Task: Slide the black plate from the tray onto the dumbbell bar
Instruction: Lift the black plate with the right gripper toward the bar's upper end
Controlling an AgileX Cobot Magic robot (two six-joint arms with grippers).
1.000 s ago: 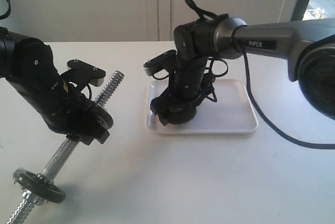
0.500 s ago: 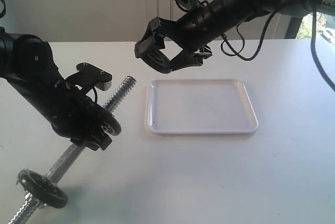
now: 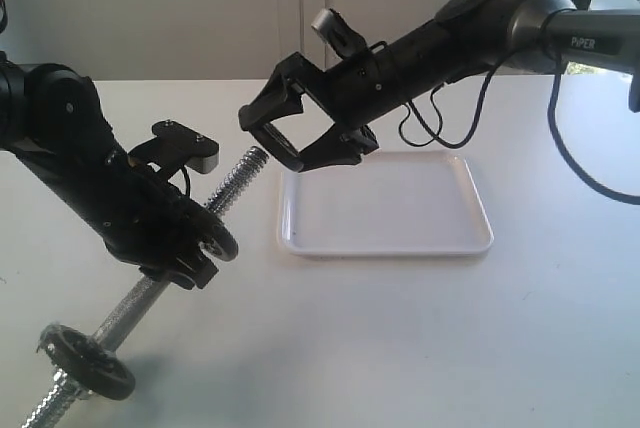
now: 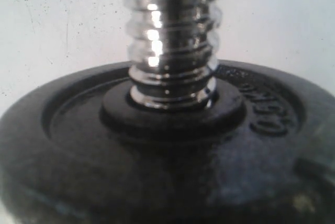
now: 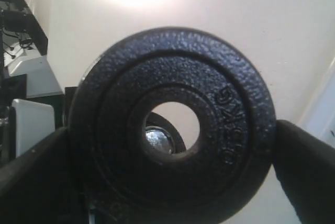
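The black plate (image 3: 295, 160) hangs upright in the air, my right gripper (image 3: 278, 141) shut on its rim. It sits just off the threaded tip of the dumbbell bar (image 3: 235, 185). The right wrist view shows the plate (image 5: 172, 124) between both fingers (image 5: 306, 166), with the bar's shiny tip (image 5: 158, 140) low inside its centre hole. My left gripper (image 3: 190, 238) is shut on the tilted bar mid-length. The white tray (image 3: 385, 203) holds nothing. In the left wrist view the bar (image 4: 170, 35) runs into another dark disc (image 4: 157, 171); the fingers are hidden there.
The other dark disc (image 3: 90, 363) sits on the bar's low end near the table's front left. The right arm (image 3: 450, 48) stretches over the tray's far side, with a black cable (image 3: 560, 158) hanging to its right.
My right gripper lifted the black plate out of the tray and carried it left, up to the bar's tip. The left arm moved the bar's threaded end slightly.
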